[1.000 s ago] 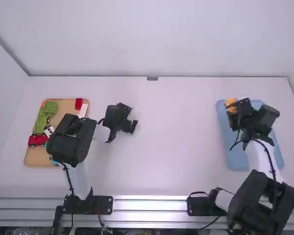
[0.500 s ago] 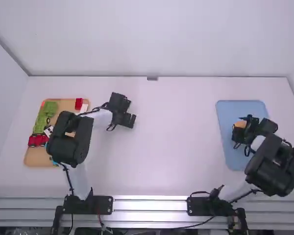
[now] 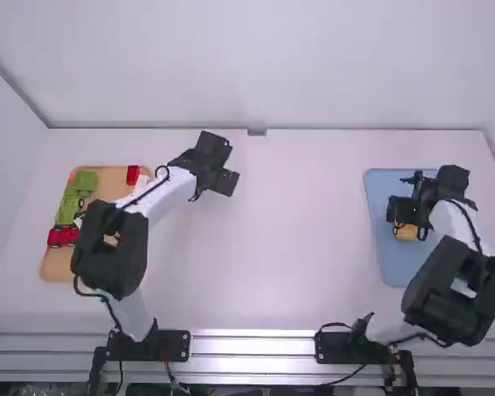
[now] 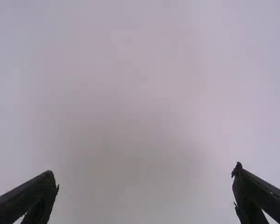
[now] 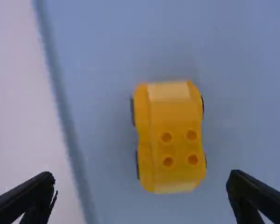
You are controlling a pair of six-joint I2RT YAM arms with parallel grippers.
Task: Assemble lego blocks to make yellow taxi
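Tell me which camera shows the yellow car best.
The right wrist view: the yellow car appears large and uncovered, with four round marks and dark wheels. The high view shows it small, partly covered, on the blue tray.

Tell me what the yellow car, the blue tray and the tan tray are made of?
The yellow car looks like smooth plastic: even colour, rounded edges, neat round marks on top. The blue tray seems matte plastic, plain blue all over, or maybe painted. The tan tray could be wood, going by its colour.

Blue tray [image 3: 393, 264] under distant high view and close right wrist view
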